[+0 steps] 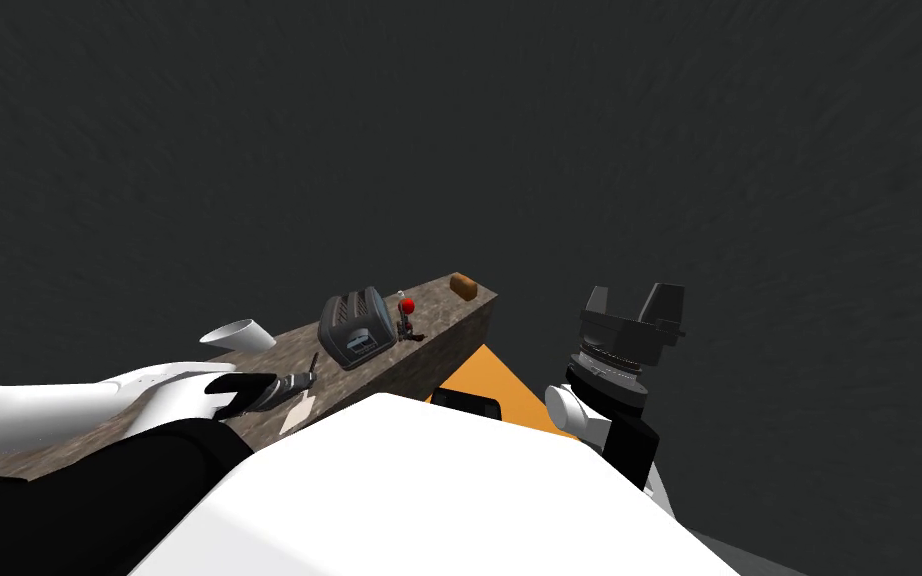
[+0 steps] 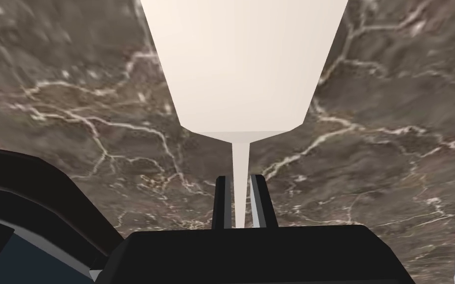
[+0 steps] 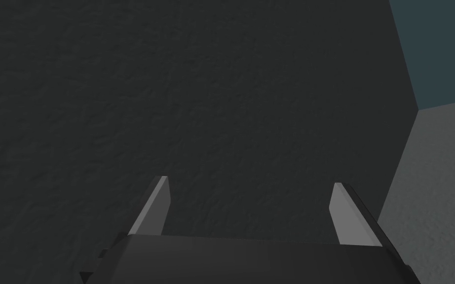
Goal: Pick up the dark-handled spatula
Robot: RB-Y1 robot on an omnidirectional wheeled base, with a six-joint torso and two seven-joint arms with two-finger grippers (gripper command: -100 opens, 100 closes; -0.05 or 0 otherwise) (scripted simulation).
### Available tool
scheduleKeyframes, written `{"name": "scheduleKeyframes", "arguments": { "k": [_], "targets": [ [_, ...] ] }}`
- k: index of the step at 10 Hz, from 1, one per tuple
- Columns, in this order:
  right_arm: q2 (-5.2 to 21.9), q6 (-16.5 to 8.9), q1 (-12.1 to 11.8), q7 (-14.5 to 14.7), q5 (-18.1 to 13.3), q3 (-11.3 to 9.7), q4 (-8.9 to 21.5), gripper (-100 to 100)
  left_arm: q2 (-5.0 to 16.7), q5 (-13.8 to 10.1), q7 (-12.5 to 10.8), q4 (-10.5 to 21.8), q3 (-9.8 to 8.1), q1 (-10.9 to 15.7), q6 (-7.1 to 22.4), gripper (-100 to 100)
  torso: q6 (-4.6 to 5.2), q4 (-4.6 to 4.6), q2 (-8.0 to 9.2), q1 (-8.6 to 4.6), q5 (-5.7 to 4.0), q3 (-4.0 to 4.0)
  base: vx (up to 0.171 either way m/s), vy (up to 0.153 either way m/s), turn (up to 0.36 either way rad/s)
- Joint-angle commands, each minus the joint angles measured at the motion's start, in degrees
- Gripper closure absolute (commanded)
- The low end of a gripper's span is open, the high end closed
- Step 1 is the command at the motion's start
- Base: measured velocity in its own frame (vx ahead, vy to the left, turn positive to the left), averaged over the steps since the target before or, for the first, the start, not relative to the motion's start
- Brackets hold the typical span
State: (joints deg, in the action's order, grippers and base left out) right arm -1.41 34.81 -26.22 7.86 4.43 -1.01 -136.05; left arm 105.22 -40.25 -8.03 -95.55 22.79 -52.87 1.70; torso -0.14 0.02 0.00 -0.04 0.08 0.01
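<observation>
The left end effector (image 2: 240, 178) pinches the thin neck of the pale-bladed spatula (image 2: 244, 74) over the brown marbled bench (image 2: 73, 98), while the right end effector (image 3: 250, 182) hangs spread, far right.

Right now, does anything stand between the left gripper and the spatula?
Nothing visible does. The left gripper is shut on the thin neck of the spatula, whose cream blade reaches ahead over the marbled countertop. The toaster stands farther along, apart.

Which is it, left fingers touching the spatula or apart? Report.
Touching. The left wrist view shows the fingers of the left gripper closed against both sides of the spatula at its thin pale neck, with no gap visible, above the marbled counter.
</observation>
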Motion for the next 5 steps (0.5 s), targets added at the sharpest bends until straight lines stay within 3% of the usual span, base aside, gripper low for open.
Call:
{"name": "scheduleKeyframes", "arguments": {
  "k": [1, 4, 5],
  "targets": [
    [0.00, 0.00, 0.00, 0.00, 0.00, 0.00, 0.00, 0, 0.21, 0.22, -0.31, -0.27, -1.86, -1.85, -0.02, 100, 0.00, 0.00, 0.00, 0.00, 0.00, 0.00, -0.014, -0.002, -0.002],
    [0.00, 0.00, 0.00, 0.00, 0.00, 0.00, 0.00, 0, 3.48, -1.28, -1.15, -1.45, -2.43, -2.17, -0.26, 100, 0.01, -0.01, -0.05, 0.02, 0.01, -0.02, -0.020, -0.005, 0.037],
    [0.00, 0.00, 0.00, 0.00, 0.00, 0.00, 0.00, 0, 3.48, -1.28, -1.15, -1.45, -3.25, -3.14, -0.26, 100, -0.01, -0.01, -0.02, 0.01, 0.00, -0.01, -0.023, -0.006, 0.028]
  ]
}}
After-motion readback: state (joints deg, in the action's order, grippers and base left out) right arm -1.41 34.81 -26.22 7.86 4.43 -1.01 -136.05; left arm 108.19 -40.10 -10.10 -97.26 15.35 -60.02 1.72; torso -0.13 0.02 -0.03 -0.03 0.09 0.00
